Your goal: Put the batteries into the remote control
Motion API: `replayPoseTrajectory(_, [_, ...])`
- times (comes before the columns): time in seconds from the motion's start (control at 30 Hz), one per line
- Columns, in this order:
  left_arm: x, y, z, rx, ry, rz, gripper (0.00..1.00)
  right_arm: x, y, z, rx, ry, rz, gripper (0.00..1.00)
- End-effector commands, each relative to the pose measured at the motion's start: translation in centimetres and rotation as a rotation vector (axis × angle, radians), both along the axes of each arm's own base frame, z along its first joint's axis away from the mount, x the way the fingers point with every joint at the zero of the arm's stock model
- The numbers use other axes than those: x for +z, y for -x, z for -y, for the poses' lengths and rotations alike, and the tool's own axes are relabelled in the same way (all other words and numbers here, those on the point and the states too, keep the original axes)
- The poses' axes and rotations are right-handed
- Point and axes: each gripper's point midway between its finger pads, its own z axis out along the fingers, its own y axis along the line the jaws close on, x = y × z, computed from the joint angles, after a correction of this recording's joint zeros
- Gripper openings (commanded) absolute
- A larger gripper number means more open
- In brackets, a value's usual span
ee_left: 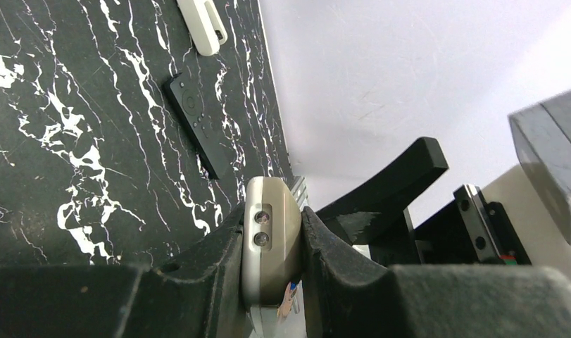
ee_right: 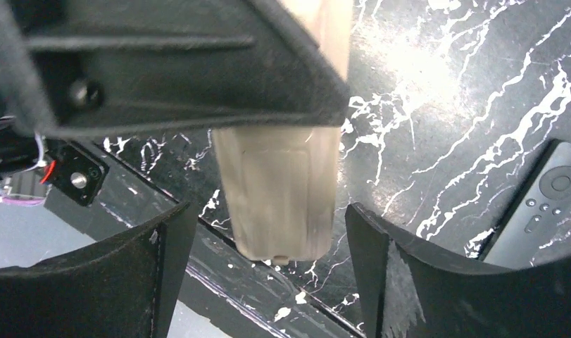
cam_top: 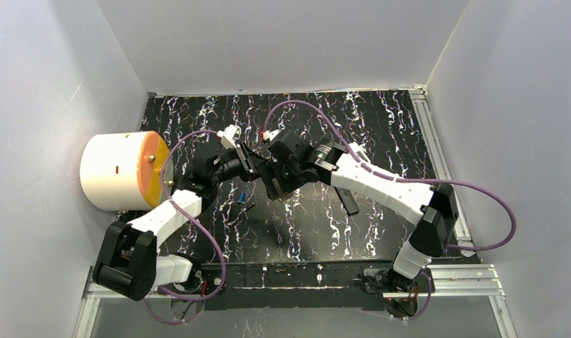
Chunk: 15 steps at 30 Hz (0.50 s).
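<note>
Clamps the pale remote (ee_right: 279, 190) tight in the left gripper (ee_left: 272, 215), up off the table (cam_top: 381, 127). Spreads the right gripper (ee_right: 268, 211) wide and released around the remote's end (gaps on both sides). Has the blue battery (cam_top: 239, 198) and dark battery (cam_top: 248, 206) lying on the table below. Risks twisting the remote askew by closing off-centre, or rolling the batteries away on a careless descent.

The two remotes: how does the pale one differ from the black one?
The pale remote is clamped in the left hand, off the table; the black remote lies flat on the table, untouched. The pale one looks thicker with rounded edges; the black one is slim and flat. Both are long and narrow.
</note>
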Motion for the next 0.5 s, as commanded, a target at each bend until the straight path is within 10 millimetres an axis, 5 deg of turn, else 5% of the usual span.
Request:
replayPoseTrajectory(0.0, [2.6,-0.6,0.3,-0.025,0.049,0.045,0.0,5.1,0.1,-1.3,0.027,-0.248,0.094,0.9])
replayPoseTrajectory(0.13, [3.3,-0.8,0.4,-0.029,0.069,0.027,0.0,6.7,-0.1,-0.4,-0.045,-0.389,0.13,0.98])
replayPoseTrajectory(0.47, [6.3,-1.4,0.8,-0.038,0.173,-0.01,0.0,12.1,-1.7,3.2,-0.453,-1.003,0.228,0.99])
